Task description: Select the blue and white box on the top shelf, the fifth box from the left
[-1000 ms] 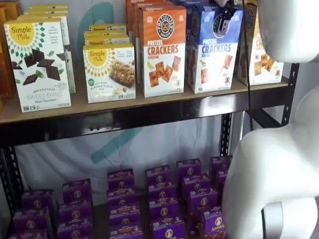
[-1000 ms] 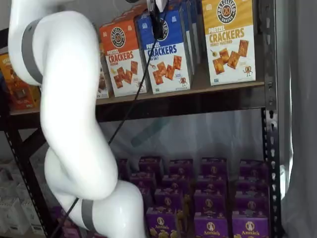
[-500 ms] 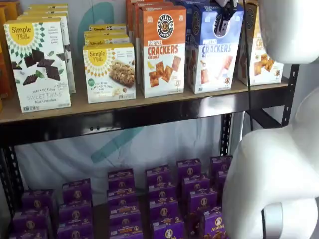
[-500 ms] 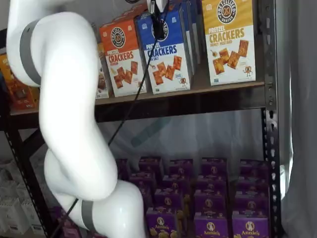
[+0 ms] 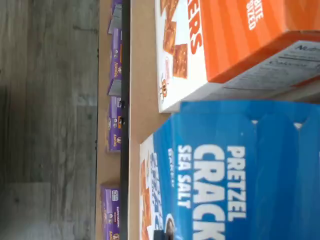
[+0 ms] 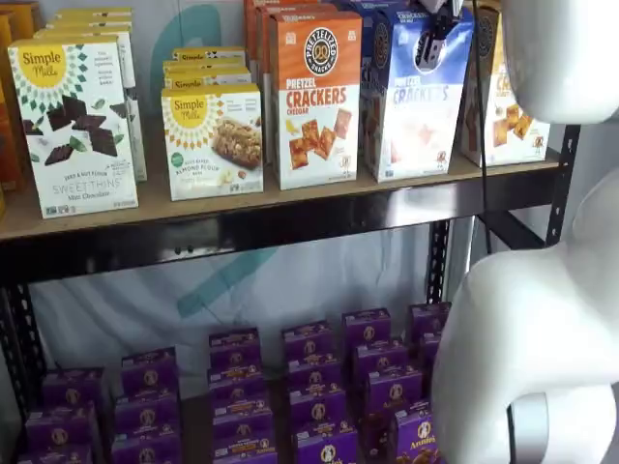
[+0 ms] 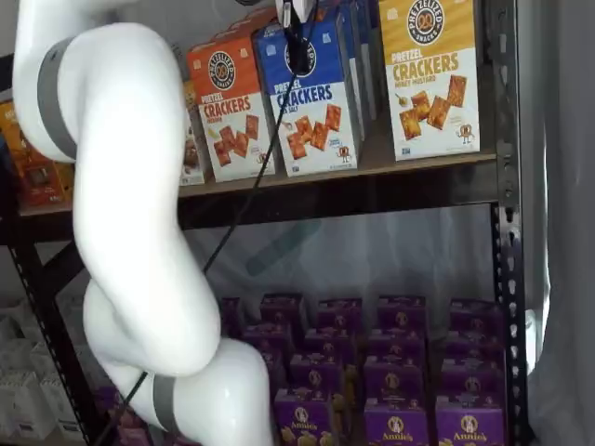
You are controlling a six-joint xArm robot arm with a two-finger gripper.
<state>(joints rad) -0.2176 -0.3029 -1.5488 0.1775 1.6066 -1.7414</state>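
Observation:
The blue and white box [image 6: 416,116] stands on the top shelf [image 6: 242,230] between an orange-topped box [image 6: 314,97] and a yellow-topped one [image 6: 508,106]. Its front is blurred and leans slightly. It also shows in the other shelf view [image 7: 316,111]. My gripper [image 6: 430,43] hangs from the view's top edge, with a black finger down over the box's blue upper front; in a shelf view [image 7: 296,45] it sits at the same spot, cable beside it. It is shut on the box's top. The wrist view shows the box's blue top and front [image 5: 240,170] very close.
The orange cheddar box [image 5: 225,40] stands close beside the blue one. Simple Mills boxes [image 6: 73,126] stand further left. Small purple boxes [image 6: 309,387] fill the lower level. My white arm [image 7: 130,186] covers much of both shelf views.
The blue and white box has shifted a little and tipped, and its print is now blurred in a shelf view. The gripper has stayed at the box's top.

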